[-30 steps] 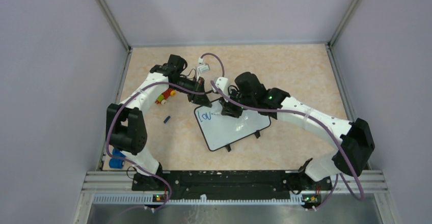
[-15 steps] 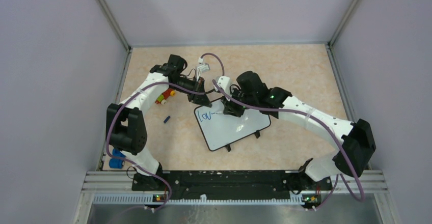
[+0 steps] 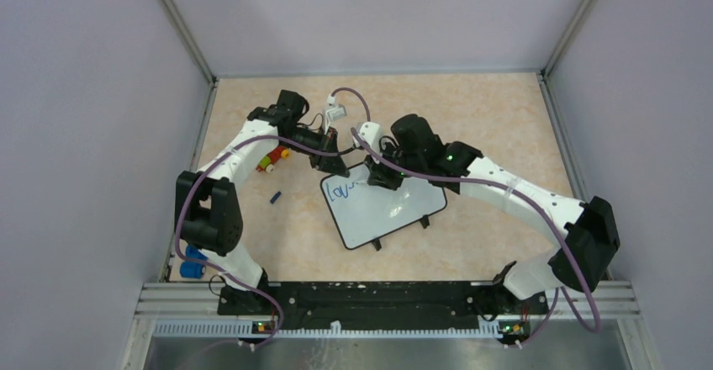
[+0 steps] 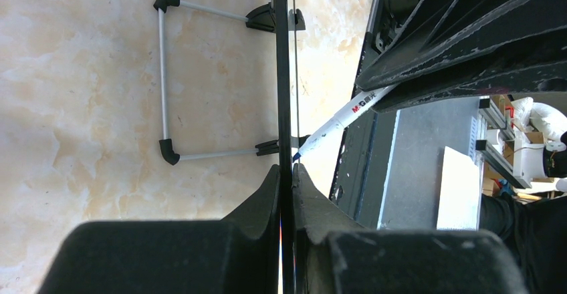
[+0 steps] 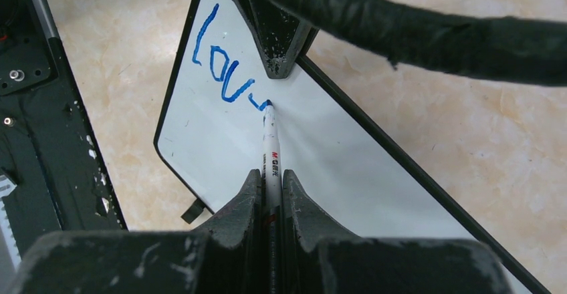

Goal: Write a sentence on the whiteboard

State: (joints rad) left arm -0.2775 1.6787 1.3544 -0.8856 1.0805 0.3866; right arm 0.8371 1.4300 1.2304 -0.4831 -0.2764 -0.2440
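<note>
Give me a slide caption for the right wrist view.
Right gripper holds a white marker to the whiteboard beside blue lettering "lov".

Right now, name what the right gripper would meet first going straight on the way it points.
The whiteboard: the marker the right gripper clamps touches its face just after the blue letters. Past that, probably the left gripper on the edge.

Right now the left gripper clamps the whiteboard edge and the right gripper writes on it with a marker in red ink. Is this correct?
The ink is blue, not red; the right wrist view shows it at the marker tip. The rest holds: the left gripper clamps the whiteboard edge, and the right gripper writes.
</note>
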